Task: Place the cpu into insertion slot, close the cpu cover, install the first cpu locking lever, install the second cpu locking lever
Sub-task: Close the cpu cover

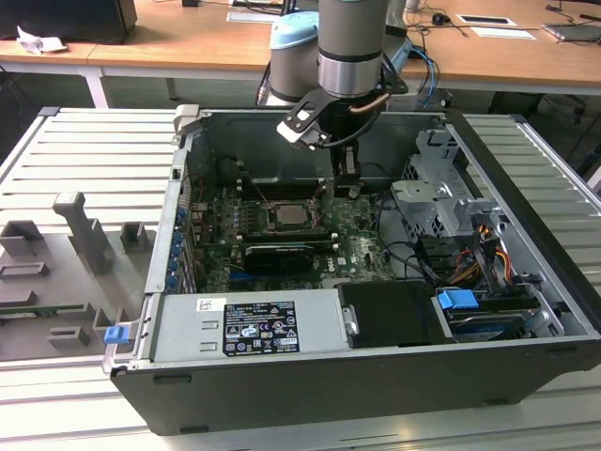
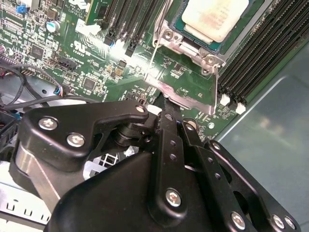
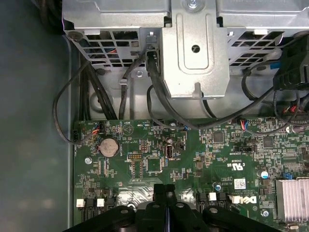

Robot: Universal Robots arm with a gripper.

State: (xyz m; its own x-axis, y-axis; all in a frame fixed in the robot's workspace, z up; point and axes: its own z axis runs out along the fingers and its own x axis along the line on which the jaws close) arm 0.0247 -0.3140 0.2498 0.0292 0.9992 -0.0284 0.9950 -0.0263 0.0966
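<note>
Resting at the open cpu cover [image 2: 193, 101] edge, the gripper [image 2: 165, 104], pressed together, faces the seated cpu [image 2: 215, 19] beyond.

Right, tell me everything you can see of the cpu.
The cpu is a flat square chip with a pale silvery-beige metal top and a thin green edge showing under that lid. It lies flat in the insertion slot, whose silvery metal rim borders it, next to rows of long black memory slots. Nothing grips it: the gripper hangs beside the socket, apart from the chip.
</note>
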